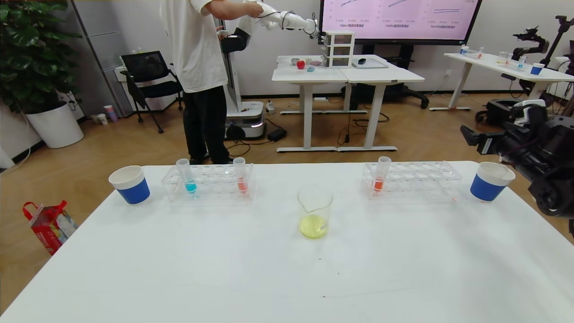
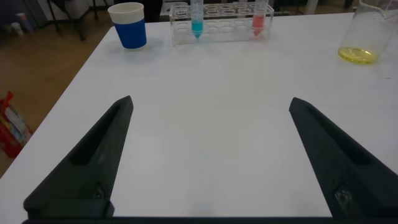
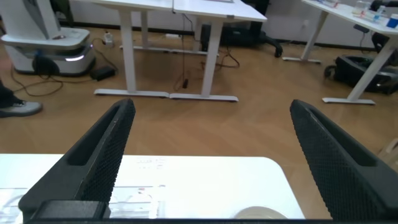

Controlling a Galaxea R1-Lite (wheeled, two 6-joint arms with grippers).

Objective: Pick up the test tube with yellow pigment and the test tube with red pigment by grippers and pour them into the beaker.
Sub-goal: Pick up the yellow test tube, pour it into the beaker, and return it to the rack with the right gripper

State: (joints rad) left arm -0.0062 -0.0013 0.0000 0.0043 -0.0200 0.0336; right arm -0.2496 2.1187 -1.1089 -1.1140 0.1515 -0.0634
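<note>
Head view: The beaker (image 1: pixel 315 211) stands mid-counter (image 1: pixel 251 269) with yellow liquid already in its bottom; no yellow tube is seen in either rack, so the yellow pour is judged done. Red tubes are seen in the left rack (image 1: pixel 209 182), right end (image 1: pixel 241 176), and in the right rack (image 1: pixel 411 179), left end (image 1: pixel 381 174). A blue tube (image 1: pixel 187 176) stands in the left rack. Cups flank the racks, left (image 1: pixel 130 184) and right (image 1: pixel 490 181). The right hand (image 1: pixel 468 136) is raised at the far right edge, beyond the counter. The left arm is not in this view.

Left wrist view: The left hand (image 2: pixel 211 155) is spread wide, nothing held, low over bare counter on the near left side. The left rack's red tube (image 2: pixel 258 20) and the beaker (image 2: pixel 367 34) lie far ahead of it.

Right wrist view: The right hand (image 3: pixel 211 155) is spread wide and empty, aimed past the counter's far edge at the floor.

Step judged in hand: fetching a red tube. The right rack's tube is nearest the right hand. It should be approached from above, gripped at the upper part clear of the liquid, lifted straight out so the rack is not dragged, and tipped only once the mouth is over the beaker's rim.
</note>
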